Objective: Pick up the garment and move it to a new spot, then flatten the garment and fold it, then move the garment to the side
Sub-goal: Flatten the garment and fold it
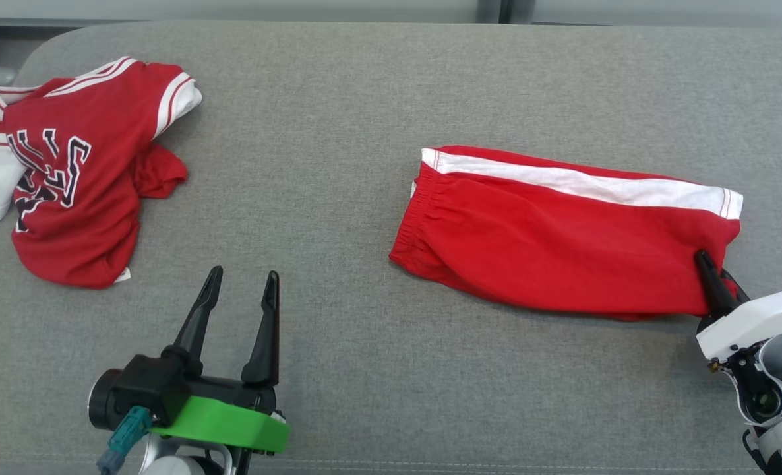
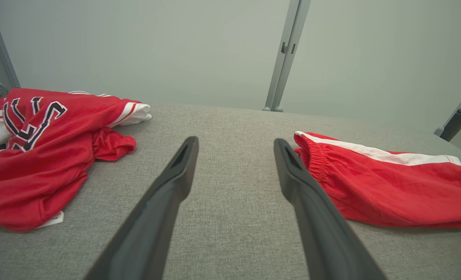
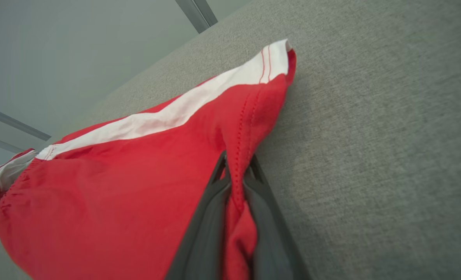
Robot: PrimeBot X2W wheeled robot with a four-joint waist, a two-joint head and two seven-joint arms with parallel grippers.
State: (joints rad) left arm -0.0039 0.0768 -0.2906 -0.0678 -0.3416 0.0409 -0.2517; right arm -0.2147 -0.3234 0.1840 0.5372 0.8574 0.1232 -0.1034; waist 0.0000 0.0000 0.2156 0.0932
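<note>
We have the red shorts [image 1: 562,244] lying on the right half of the grey table [image 1: 338,132], laid out smooth and, as far as we can judge, already doubled lengthwise, with the white stripe [image 1: 582,185] along the far edge and the elastic waistband [image 1: 417,211] pointing towards the middle. Our right gripper [image 1: 711,264] is nearly closed and pinches the near corner of the leg hem; in the right wrist view the stitched edge runs up between the two fingers and the cloth bunches there. Our left gripper [image 1: 242,290] is spread wide with nothing in it, hovering over bare table well apart from the shorts and near the crumpled red jersey [image 1: 74,191], which it does not touch. We read this as the move to the side, with the flattening and the folding done. The next move, we think, calls for drawing the whole piece to the right by the held hem and then letting go
</note>
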